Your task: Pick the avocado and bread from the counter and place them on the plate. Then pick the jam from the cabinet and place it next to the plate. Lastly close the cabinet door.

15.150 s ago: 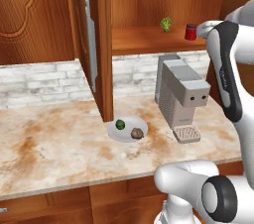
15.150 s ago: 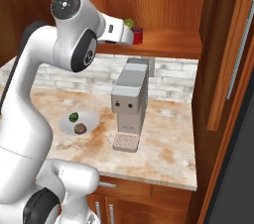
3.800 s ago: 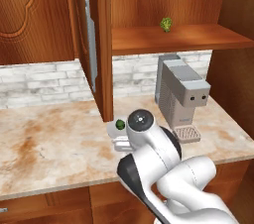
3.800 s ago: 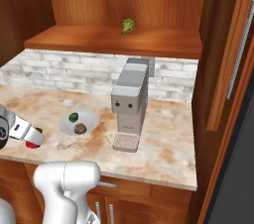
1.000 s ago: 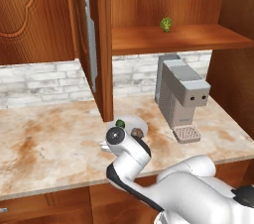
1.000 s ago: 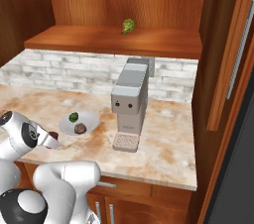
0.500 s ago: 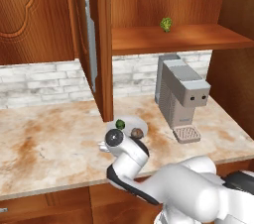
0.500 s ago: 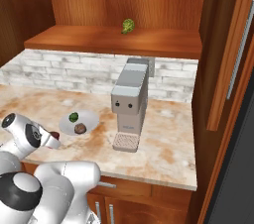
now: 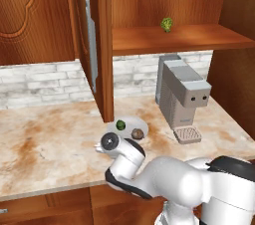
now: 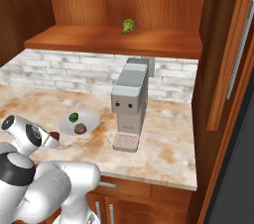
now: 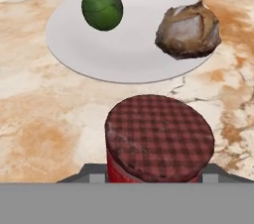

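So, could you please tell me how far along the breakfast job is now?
Done: avocado and bread lie on the plate. In hand: the jam sits in the gripper, low over the counter beside the plate. Left: release it and shut the open cabinet door.

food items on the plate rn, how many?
2. The avocado lies on the plate's far left; the bread on its right. The jam is off it, in the gripper.
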